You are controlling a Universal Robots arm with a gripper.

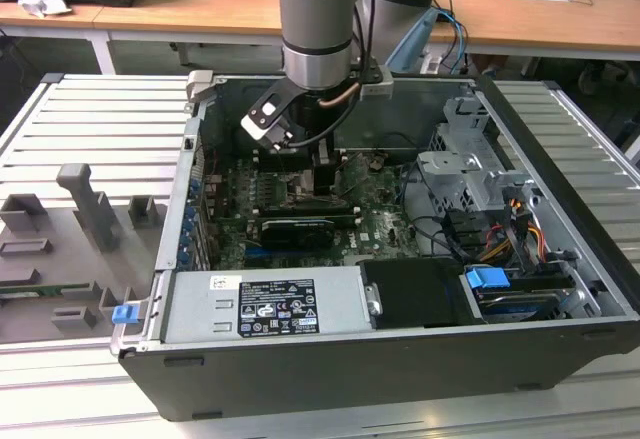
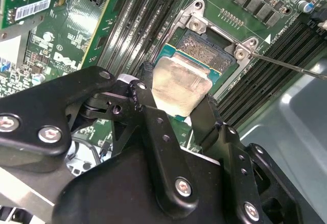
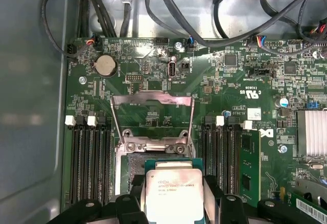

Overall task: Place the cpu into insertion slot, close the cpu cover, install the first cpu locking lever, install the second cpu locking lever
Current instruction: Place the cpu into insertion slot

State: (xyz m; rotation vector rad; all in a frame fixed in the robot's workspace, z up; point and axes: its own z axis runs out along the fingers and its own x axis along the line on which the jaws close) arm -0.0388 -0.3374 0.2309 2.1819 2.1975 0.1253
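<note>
My gripper [image 2: 176, 94] is shut on the cpu [image 2: 181, 83], a small square chip with a pale silver top, gripped at two opposite edges. It hangs tilted just above the insertion slot [image 2: 204, 48], whose contact field shows partly beyond the chip's edge. In the first wrist view the cpu [image 3: 171, 191] sits between the black fingers [image 3: 127, 203], over the near part of the slot [image 3: 132, 169]. The cpu cover [image 3: 152, 99], a thin silvery frame, stands swung up and open on the slot's far side. A thin locking lever [image 2: 288, 67] juts out beside the slot. In the exterior view the gripper [image 1: 325, 171] reaches down into the case.
Memory slots [image 3: 89, 157] flank the socket on both sides, with one green memory stick [image 3: 249, 163] fitted. A black card [image 1: 295, 229], the power supply [image 1: 265, 304], a drive cage [image 1: 465, 164] and cables [image 3: 204, 25] crowd the case. A grey fixture plate [image 1: 80, 229] lies outside.
</note>
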